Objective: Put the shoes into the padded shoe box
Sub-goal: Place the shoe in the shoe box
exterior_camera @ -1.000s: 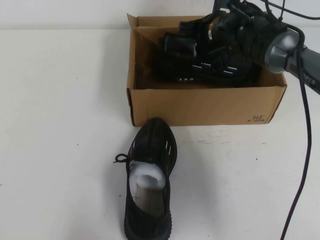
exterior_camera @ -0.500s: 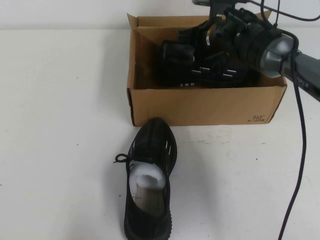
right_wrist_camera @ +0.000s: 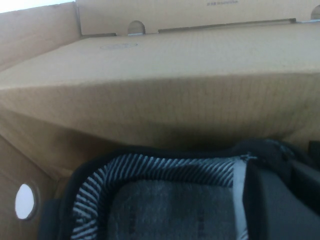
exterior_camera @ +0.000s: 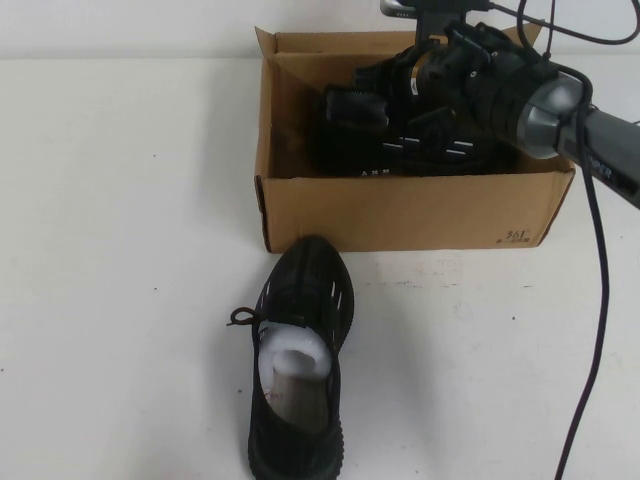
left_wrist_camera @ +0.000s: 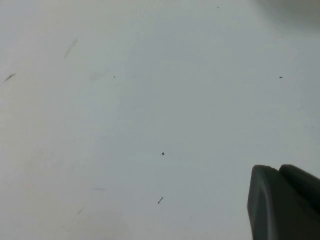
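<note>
Black knit makes the second shoe (exterior_camera: 298, 365) on the tabletop (exterior_camera: 120, 250) look light and floppy; best pinched at the paper-stuffed collar. First shoe (exterior_camera: 420, 150) lies inside the padded shoe box (exterior_camera: 400, 212), under the right gripper (exterior_camera: 400, 100), whose grasp I cannot tell. Left gripper (left_wrist_camera: 285, 205) hovers above bare tabletop, grasp unclear.

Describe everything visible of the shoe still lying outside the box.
The shoe on the table is a black knit sneaker with short white dashes on its side, black laces trailing to its left, and white paper stuffing in its opening. It lies upright on its sole, toe pointing at the cardboard box, close to the box's front wall. Nothing grips it: the right end effector is inside the box with the other shoe, and the left end effector shows only bare table.
</note>
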Motion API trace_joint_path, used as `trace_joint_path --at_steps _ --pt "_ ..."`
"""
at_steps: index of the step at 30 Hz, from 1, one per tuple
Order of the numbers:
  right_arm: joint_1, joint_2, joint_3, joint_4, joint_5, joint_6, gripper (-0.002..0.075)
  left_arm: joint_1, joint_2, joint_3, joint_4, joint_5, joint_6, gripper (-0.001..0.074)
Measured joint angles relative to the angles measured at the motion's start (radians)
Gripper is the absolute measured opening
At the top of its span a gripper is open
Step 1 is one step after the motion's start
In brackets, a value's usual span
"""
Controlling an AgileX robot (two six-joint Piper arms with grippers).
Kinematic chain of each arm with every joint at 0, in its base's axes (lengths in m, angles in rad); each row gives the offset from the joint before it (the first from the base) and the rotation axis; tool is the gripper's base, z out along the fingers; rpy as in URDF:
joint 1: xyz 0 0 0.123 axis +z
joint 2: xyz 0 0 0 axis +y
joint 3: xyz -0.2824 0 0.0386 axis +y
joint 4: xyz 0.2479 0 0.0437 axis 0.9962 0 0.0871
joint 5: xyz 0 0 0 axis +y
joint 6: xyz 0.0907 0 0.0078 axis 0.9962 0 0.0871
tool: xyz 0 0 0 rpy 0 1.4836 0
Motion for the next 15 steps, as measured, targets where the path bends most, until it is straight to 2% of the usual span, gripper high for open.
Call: trace_joint_path --at_steps 4,7,15 --pt "0.000 0.000 0.000 0.000 0.000 -0.002 0.0011 0.000 0.000 0.000 0.000 0.000 0.000 -0.0004" --pt "0.000 0.000 0.000 0.000 -0.003 -0.002 0.0055 0.000 0.000 0.000 0.000 0.000 0.000 -0.0004" --pt "0.000 -0.002 -0.004 -0.002 0.005 -0.002 0.0359 0.000 0.000 0.000 0.000 0.000 0.000 -0.0004"
